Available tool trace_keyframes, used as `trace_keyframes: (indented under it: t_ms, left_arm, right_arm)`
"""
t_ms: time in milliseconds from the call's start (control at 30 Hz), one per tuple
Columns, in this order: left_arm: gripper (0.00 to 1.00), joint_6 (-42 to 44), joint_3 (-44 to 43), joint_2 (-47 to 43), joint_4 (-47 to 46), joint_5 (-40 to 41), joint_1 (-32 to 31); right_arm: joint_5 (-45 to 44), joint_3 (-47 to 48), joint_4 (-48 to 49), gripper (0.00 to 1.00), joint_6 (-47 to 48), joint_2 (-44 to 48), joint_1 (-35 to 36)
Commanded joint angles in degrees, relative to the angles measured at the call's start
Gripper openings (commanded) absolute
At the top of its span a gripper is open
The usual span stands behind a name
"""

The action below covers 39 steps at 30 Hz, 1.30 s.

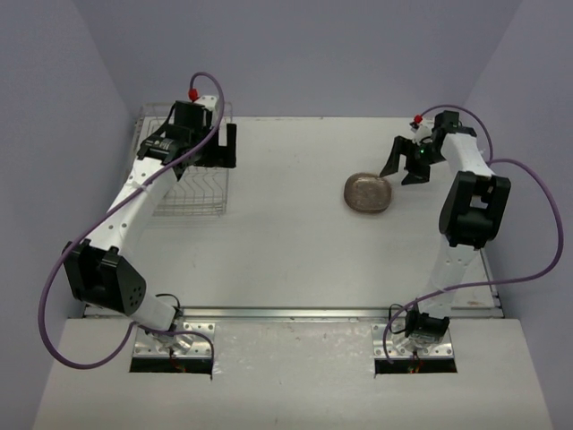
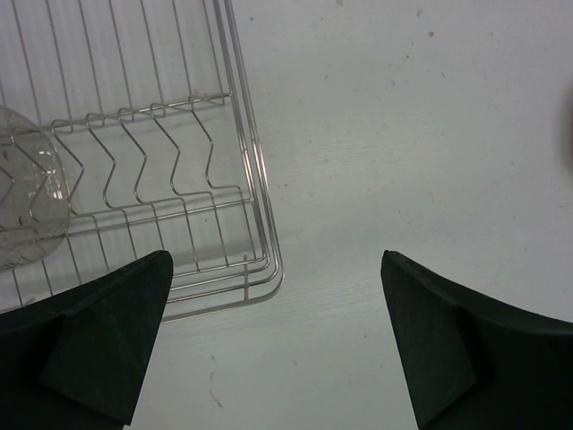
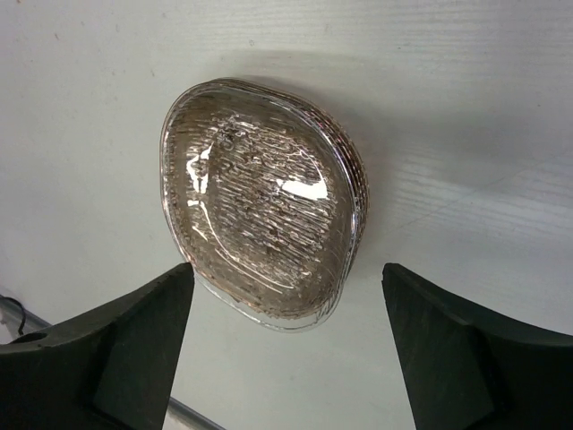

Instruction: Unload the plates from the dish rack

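Plate (image 2: 22,188) in dish rack (image 2: 260,206) lies to L of your left gripper (image 2: 276,260), the nearer arm; jaws wide, empty. Right gripper (image 3: 287,269) wide, empty, over stacked plates (image 3: 260,197) on table (image 3: 448,90).

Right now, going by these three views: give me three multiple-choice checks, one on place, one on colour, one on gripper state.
1. Where is the plate stack relative to the dish rack?
A) inside it
B) on the table, off to its right
C) underneath it

2. What tint is the stack?
A) smoky brown
B) bright blue
C) solid green

3. How is the right gripper?
A) shut on a plate
B) open, holding nothing
C) out of every view

Answers:
1 B: the top view shows it flat on the table, apart from the rack.
2 A: the right wrist view shows translucent brown.
3 B: its jaws stand wide apart, and the stack lies on the table.
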<state>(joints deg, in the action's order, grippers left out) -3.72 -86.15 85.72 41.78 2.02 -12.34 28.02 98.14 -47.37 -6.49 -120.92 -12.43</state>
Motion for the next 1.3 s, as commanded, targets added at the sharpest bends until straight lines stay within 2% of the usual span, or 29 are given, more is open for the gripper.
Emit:
trace_keyframes:
  t_ms: [0, 167, 233, 333, 433, 500, 600, 767, 1267]
  left_arm:
    - [1.0, -2.06, -0.23, -4.02, -2.69, 7.36, 1.0]
    - [0.99, -2.55, -1.18, -4.49, -1.61, 12.21, 6.89]
    - [0.95, -2.23, -2.52, -3.17, -0.03, 14.08, 10.26]
    - [0.82, -0.96, -3.54, -0.19, 1.88, 12.35, 17.64]
    - [0.63, 3.06, -3.16, 1.7, 1.05, 10.29, 22.13]
    - [0.58, 6.18, -3.07, 3.23, -0.3, 11.3, 23.6]
    - [0.53, 11.53, -3.45, 5.33, -1.59, 14.51, 24.15]
    - [0.47, 17.07, -3.94, 8.85, -4.65, 18.86, 24.61]
    - [0.34, 19.89, -15.71, 22.03, -2.24, 18.72, 25.61]
  right_arm:
    - [-0.53, 2.78, -1.26, 0.91, 0.8, 6.06, -0.05]
    - [0.29, 0.5, -0.53, 0.94, 0.46, 13.39, 0.36]
    - [-0.06, -2.64, 0.75, 0.95, 0.6, 17.45, 1.08]
    - [-0.8, -8.94, 4.79, 0.98, 0.6, 23.52, 3.48]
    - [-1.97, -17.35, 7.77, 0.99, 0.95, 30.22, 6.64]
    - [-4.06, -22.6, 9.97, 0.99, 1.37, 32.83, 9.94]
    - [-5.84, -27.64, 13.13, 0.99, 1.32, 36.85, 14.99]
    - [-6.39, -31.22, 13.72, 0.99, 0.88, 37.79, 16.99]
    - [-6.15, -33.93, 14.91, 0.99, 2.11, 38.52, 17.08]
